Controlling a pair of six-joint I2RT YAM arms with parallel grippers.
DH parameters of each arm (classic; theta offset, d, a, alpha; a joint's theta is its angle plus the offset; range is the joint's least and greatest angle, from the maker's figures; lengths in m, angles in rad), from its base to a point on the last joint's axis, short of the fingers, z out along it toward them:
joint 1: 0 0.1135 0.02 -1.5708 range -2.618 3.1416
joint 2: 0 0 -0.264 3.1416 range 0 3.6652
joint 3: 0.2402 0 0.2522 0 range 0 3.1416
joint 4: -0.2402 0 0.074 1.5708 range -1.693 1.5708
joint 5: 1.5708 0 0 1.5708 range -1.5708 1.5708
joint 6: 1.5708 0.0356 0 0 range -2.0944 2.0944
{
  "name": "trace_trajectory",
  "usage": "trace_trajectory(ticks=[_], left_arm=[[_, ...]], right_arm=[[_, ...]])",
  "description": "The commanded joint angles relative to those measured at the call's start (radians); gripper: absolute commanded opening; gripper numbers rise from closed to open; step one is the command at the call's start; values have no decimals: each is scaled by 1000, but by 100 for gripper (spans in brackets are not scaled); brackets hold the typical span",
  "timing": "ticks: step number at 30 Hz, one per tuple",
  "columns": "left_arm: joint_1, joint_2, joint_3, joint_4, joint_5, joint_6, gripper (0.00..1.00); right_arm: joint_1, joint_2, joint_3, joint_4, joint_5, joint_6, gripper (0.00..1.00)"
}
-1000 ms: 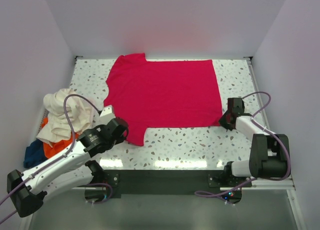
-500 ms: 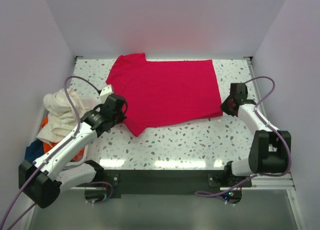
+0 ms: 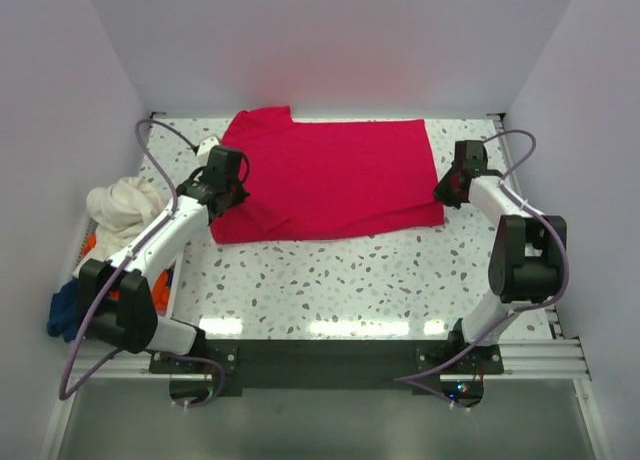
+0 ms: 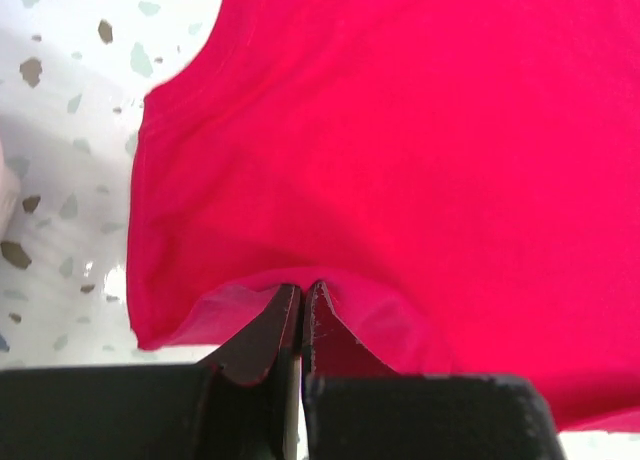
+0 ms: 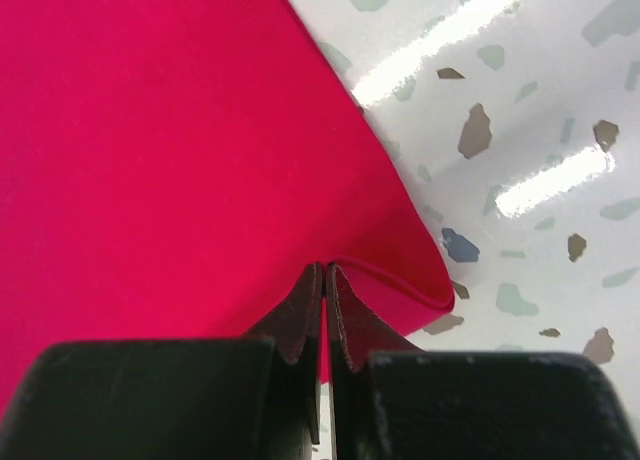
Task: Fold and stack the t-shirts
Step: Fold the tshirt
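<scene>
two arm bases sit at the near edge of a speckled terrazzo table (image 3: 340, 280), whose front strip reflects bars of light. at the table's left edge lies a heap of shirts: a dark blue t-shirt (image 3: 62, 310) nearest, an orange t-shirt (image 3: 90, 248) just behind it, and a crumpled cream t-shirt (image 3: 120, 202) on top. farther back, a crimson t-shirt (image 3: 340, 175) spreads across the middle and rear of the table, sleeves to the left and hem to the right, with a layer folded over at its near left. the left gripper (image 3: 228, 180) hangs over the shirt's left end, its fingers pressed together on a raised fold of red cloth beside a curved, stitched opening, as the left wrist view shows. the right gripper (image 3: 447, 192) is at the shirt's right edge, its fingers likewise closed, pinching the cloth near the hem corner just above the tabletop. white walls enclose the table on three sides.
</scene>
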Motion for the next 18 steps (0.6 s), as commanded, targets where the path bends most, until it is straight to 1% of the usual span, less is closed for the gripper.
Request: trace_trajectory(ticks=[1,8,13,18], left_arm=[[27,53,101,107,40,59,0],[59,198,270,130,82,104,0],[79,275,341,143,111,124,0],[98,307,381,149,125,130,0]], right_arm=[[-2,34,68,19,-22,-11,0],[-3,59,84,44,-6,3,0],[-16,60,79,64,-3,14,0],[-46,34,45,114,-31,37,0]])
